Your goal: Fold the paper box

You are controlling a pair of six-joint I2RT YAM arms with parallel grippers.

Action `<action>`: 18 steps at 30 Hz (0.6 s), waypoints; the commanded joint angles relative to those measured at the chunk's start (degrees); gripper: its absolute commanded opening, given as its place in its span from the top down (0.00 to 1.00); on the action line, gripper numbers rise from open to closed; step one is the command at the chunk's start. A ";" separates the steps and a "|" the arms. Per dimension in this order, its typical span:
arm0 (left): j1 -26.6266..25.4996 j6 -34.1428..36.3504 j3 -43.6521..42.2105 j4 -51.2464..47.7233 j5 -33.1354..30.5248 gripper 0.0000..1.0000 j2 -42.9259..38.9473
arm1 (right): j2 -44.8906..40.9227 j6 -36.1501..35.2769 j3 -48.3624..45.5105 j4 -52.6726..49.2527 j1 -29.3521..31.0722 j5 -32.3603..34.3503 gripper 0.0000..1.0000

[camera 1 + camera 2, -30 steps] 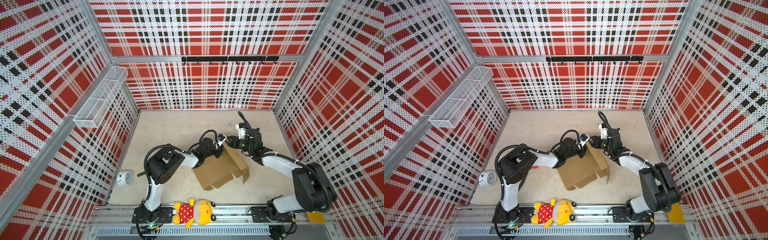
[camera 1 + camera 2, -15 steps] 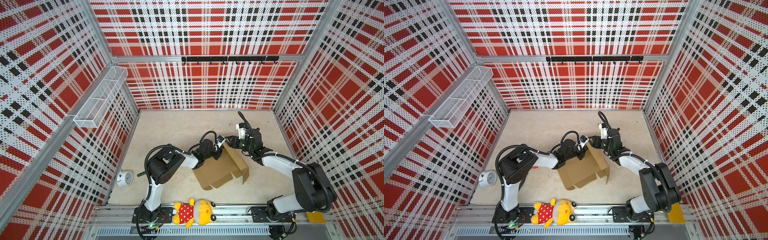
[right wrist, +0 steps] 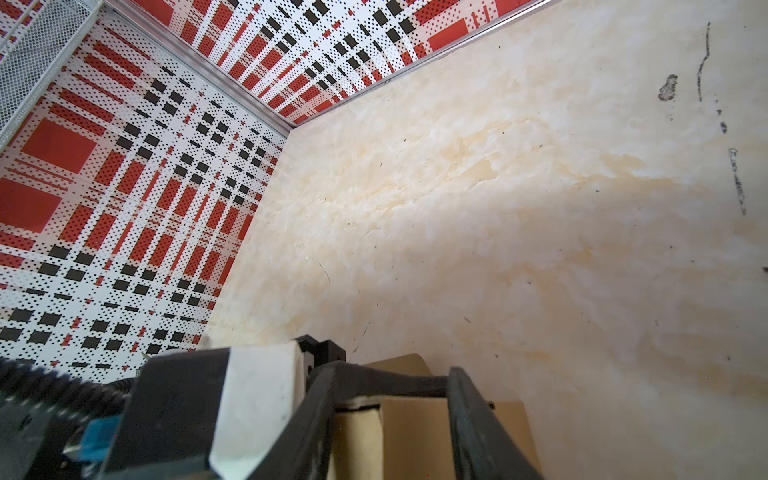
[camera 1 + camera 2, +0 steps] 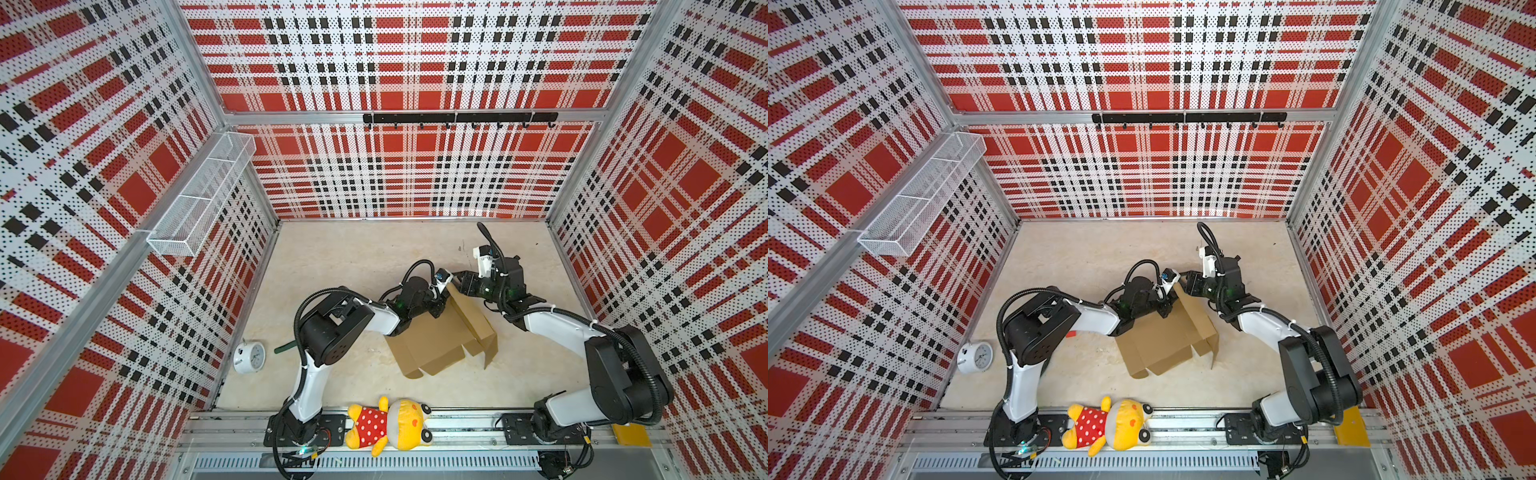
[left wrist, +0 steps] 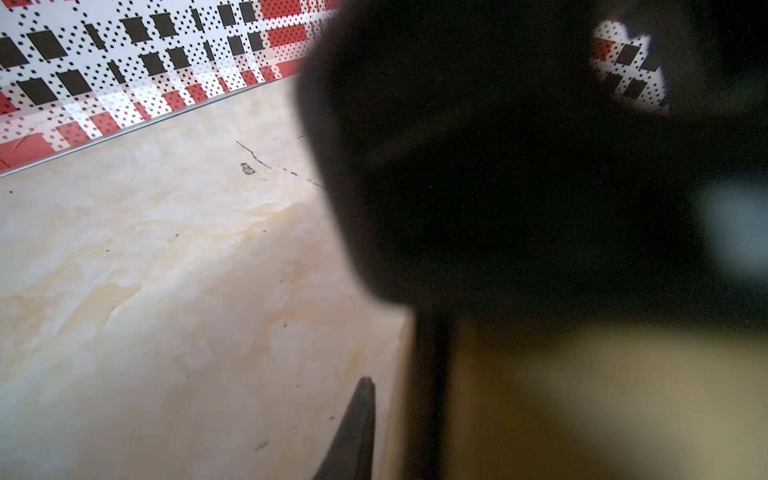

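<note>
Both top views show the paper box (image 4: 432, 345) (image 4: 1160, 343) lying on the table (image 4: 353, 266), about midway between the two arms and a little towards the right one. Its brown base panel is flat on the table, the wall on its right side is raised, and a small flap stands up at the near right corner.

Both arms meet at the box's far corner. The left fingers (image 4: 439, 309) sit low at the far edge of the base panel, and the right fingers (image 4: 457, 276) are at the top far end of the raised wall.

From the right wrist view I see the right fingers (image 3: 469, 415) standing apart with cardboard filling the space between them. I cannot tell whether they are pinching it or only straddling it.

The left wrist view is mostly blocked by a dark blurred shape. Only one of the left fingers (image 5: 359, 419) shows there against the table, with blurred brown cardboard beside it, so I cannot tell whether those fingers are open or closed.

Away from the work, a stuffed toy (image 4: 388, 424) lies on the front rail between the arm bases. A white alarm clock (image 4: 249, 355) rests near the left wall, and a wire basket (image 4: 199, 199) hangs on that wall.
</note>
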 commanded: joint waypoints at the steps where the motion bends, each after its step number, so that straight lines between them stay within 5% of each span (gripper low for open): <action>1: -0.42 -2.56 2.05 -0.68 0.94 0.83 2.23 | 0.04 -2.43 -1.42 -6.58 0.51 0.48 0.55; 13: -0.47 -4.92 3.64 -1.96 -1.02 1.00 2.32 | -0.14 -0.68 -1.95 -5.13 0.51 -0.07 0.56; 18: -0.30 -5.31 3.88 -2.08 -1.87 0.82 1.43 | -0.82 -0.98 -2.44 -5.50 0.55 0.70 0.56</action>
